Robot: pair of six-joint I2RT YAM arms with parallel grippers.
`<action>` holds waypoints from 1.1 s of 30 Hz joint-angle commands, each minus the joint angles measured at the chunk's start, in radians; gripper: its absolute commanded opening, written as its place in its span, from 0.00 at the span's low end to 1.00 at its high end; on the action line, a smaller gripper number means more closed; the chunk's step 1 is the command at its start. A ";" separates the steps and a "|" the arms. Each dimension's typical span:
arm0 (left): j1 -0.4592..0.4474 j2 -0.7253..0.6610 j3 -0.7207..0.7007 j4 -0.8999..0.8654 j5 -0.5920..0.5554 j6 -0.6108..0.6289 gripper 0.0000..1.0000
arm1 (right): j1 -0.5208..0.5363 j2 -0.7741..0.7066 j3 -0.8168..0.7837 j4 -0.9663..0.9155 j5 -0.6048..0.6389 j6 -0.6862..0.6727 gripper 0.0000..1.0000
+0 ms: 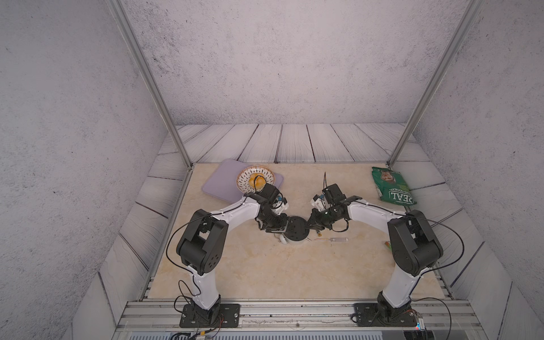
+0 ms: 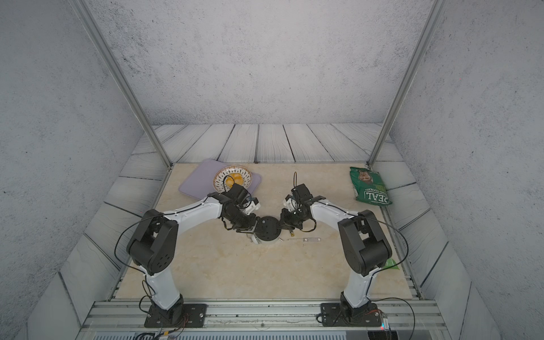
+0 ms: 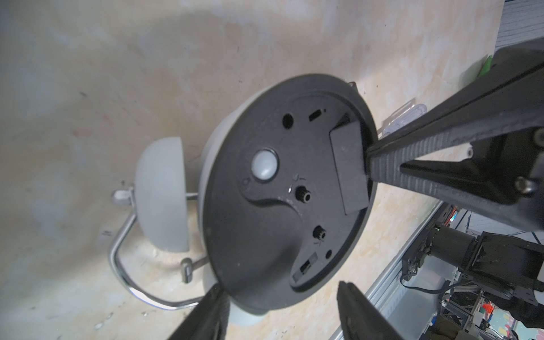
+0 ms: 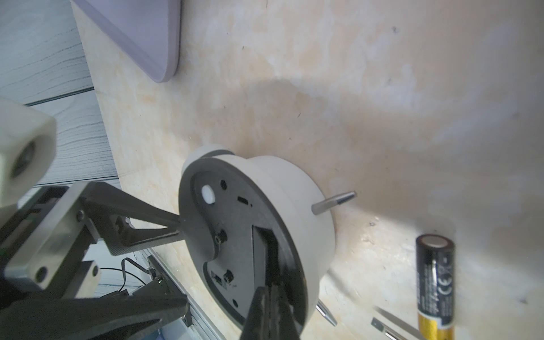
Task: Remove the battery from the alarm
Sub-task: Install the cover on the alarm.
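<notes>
The alarm [image 1: 297, 229] [image 2: 268, 228] lies face down mid-table, its round black back panel [image 3: 265, 220] up. My left gripper [image 3: 282, 312] [image 1: 279, 228] is open and straddles its rim; one finger [image 4: 147, 223] touches the panel's edge and the other stands apart from it. My right gripper [image 4: 270, 300] [image 1: 307, 225] is shut, its tips pressed against the rectangular battery cover [image 3: 347, 167] at the panel's rim. The battery [image 4: 435, 282] [image 1: 318, 234], black with a gold end, lies loose on the table just right of the alarm.
A clear-handled screwdriver [image 1: 332, 239] [image 2: 304, 239] lies beside the battery. At the back left, a patterned bowl [image 1: 255, 179] rests on a purple mat [image 1: 217, 182]. A green bag [image 1: 391, 185] lies at the back right. Metal rails [image 1: 294, 312] run along the front edge.
</notes>
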 commanded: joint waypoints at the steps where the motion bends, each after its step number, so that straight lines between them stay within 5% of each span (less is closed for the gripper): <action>1: -0.008 -0.019 0.018 -0.013 0.011 0.008 0.64 | 0.007 0.024 0.011 0.012 -0.017 0.005 0.00; 14: -0.015 -0.008 0.019 -0.008 0.023 0.008 0.64 | 0.016 0.055 0.046 -0.052 0.009 -0.038 0.04; 20: -0.015 -0.017 0.017 -0.008 0.008 0.004 0.64 | 0.019 0.034 0.072 -0.109 0.056 -0.040 0.19; 33: -0.014 -0.047 0.012 -0.009 -0.026 -0.001 0.64 | 0.035 0.008 0.126 -0.246 0.161 -0.051 0.29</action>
